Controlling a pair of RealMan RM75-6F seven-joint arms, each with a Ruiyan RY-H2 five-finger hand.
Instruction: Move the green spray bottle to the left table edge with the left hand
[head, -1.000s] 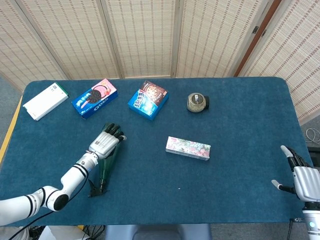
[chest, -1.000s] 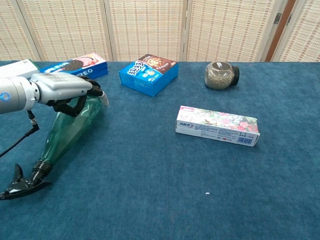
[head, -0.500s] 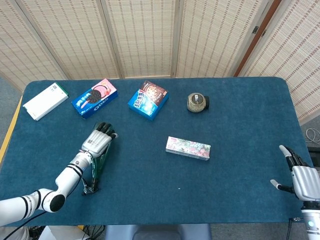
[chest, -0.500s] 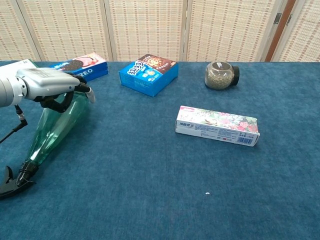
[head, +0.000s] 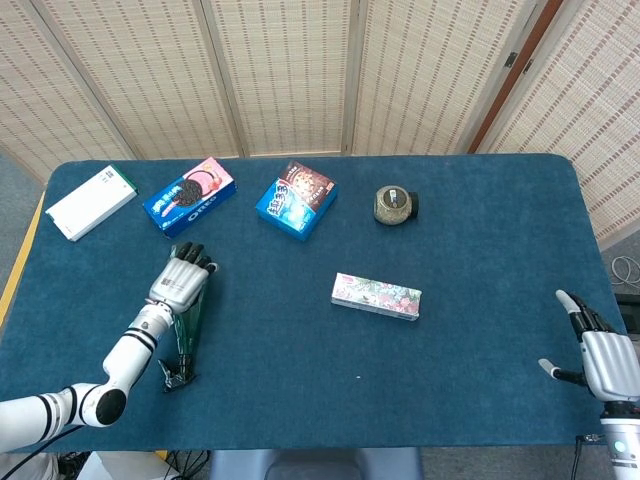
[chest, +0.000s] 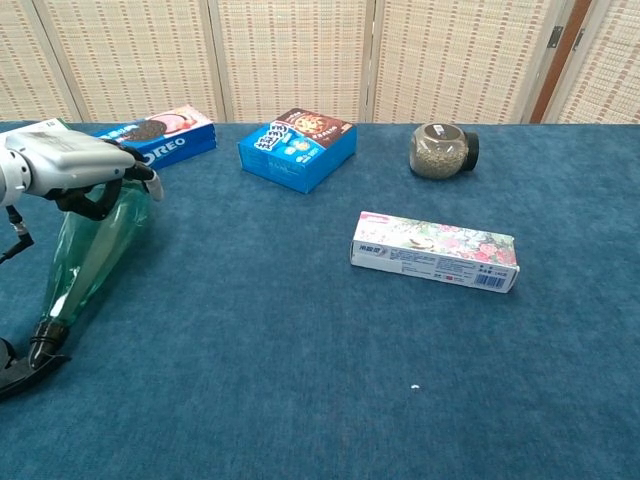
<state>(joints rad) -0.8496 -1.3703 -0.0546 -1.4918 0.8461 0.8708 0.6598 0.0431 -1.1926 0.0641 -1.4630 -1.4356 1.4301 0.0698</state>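
The left hand (chest: 75, 172) grips the fat end of the clear green plastic spray bottle (chest: 85, 255), lying below the Oreo box (head: 188, 195). Mid-transfer, apparently; next, further toward the blue table's (head: 480, 330) left edge.

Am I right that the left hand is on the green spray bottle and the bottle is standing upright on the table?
Not quite. The left hand does grip the green spray bottle, but the bottle is lying on its side on the table, its black trigger head pointing toward the near edge. The chest view shows this most clearly.
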